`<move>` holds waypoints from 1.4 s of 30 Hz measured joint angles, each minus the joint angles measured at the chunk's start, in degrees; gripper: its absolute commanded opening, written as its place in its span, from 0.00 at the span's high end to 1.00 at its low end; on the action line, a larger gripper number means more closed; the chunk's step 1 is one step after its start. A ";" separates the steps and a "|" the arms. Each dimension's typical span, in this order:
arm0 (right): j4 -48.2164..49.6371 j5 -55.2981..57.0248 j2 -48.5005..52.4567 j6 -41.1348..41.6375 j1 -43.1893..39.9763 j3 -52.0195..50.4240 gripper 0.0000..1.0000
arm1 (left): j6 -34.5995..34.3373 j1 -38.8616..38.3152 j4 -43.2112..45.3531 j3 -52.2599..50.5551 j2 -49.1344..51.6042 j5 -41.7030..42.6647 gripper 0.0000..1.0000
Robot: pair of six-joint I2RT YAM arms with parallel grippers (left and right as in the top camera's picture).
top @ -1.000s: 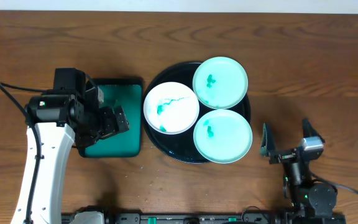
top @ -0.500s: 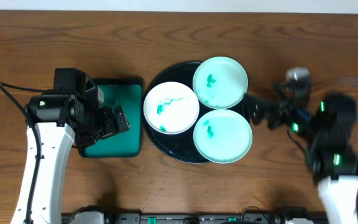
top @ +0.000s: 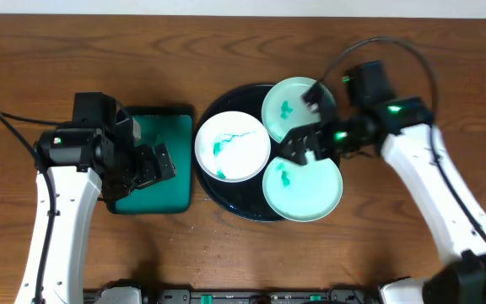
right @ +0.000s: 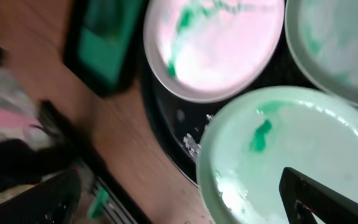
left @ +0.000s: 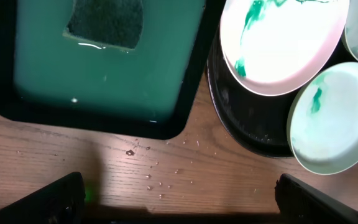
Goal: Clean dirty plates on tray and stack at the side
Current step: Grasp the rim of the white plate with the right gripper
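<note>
I am logging one shallow, glossy black round tray [top: 219, 191] carrying three smooth round plates, all teal-smeared: white plate [top: 232, 146] on its left, far mint plate [top: 292, 100] and near mint plate [top: 306, 190] on its right. The right gripper [top: 306, 145] is hovering above the tray between the mint plates, fingers spread and empty. The left gripper [top: 160, 162] is hanging left of the tray over a wet green rectangular sponge tray [top: 163, 118], likewise spread.

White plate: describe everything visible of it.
The white plate is small, round and glossy, ceramic by its look, with a shallow raised rim. Teal-green smears streak its left half, so it is uncleaned. It lies face up on the left side of the black tray, with its edge reaching the tray's left rim. It sits close beside the far mint plate and the near mint plate. Nothing rests on it.
</note>
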 measured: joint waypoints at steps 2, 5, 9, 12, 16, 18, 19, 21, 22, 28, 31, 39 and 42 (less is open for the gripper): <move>0.09 1.81 1.88 -0.33 1.84 0.00 0.01 | 0.00 0.00 -0.02 0.00 0.00 0.00 0.02; 1.27 2.97 4.15 -0.39 4.31 0.00 0.01 | 0.00 0.00 0.00 0.00 0.00 0.00 0.02; 5.81 3.48 6.21 -0.20 6.21 0.00 0.04 | 0.00 0.00 0.00 0.00 0.00 0.00 0.02; 8.87 6.80 7.28 4.31 6.88 0.00 0.27 | 0.00 0.00 -0.02 0.00 0.00 0.02 0.02; 9.53 14.34 9.77 14.71 7.26 0.04 0.30 | 0.00 0.00 0.00 0.00 0.00 0.00 0.02; 10.91 16.15 12.13 18.08 7.54 0.04 0.32 | 0.00 0.00 -0.02 0.00 0.00 0.00 0.02; 11.65 16.39 13.09 19.06 7.74 0.04 0.33 | 0.00 0.00 -0.02 0.00 0.00 0.00 0.02; 13.64 16.70 15.67 21.14 8.50 0.04 0.33 | 0.00 0.00 0.00 0.00 0.00 0.00 0.02; 14.53 16.63 16.68 21.92 8.87 0.04 0.33 | 0.00 0.00 -0.02 0.00 0.00 0.00 0.02; 20.94 16.59 20.96 25.44 11.28 0.04 0.39 | 0.00 0.00 -0.02 0.00 0.00 0.00 0.02; 22.25 17.16 21.68 27.50 11.76 0.04 0.47 | 0.00 0.00 -0.07 0.00 0.00 0.00 0.02; 22.58 20.72 22.01 32.35 11.65 0.04 0.68 | 0.00 0.00 -0.09 0.00 0.00 0.00 0.02; 22.84 21.07 23.02 32.98 11.69 0.04 0.76 | 0.00 0.00 -0.07 0.00 0.00 0.00 0.02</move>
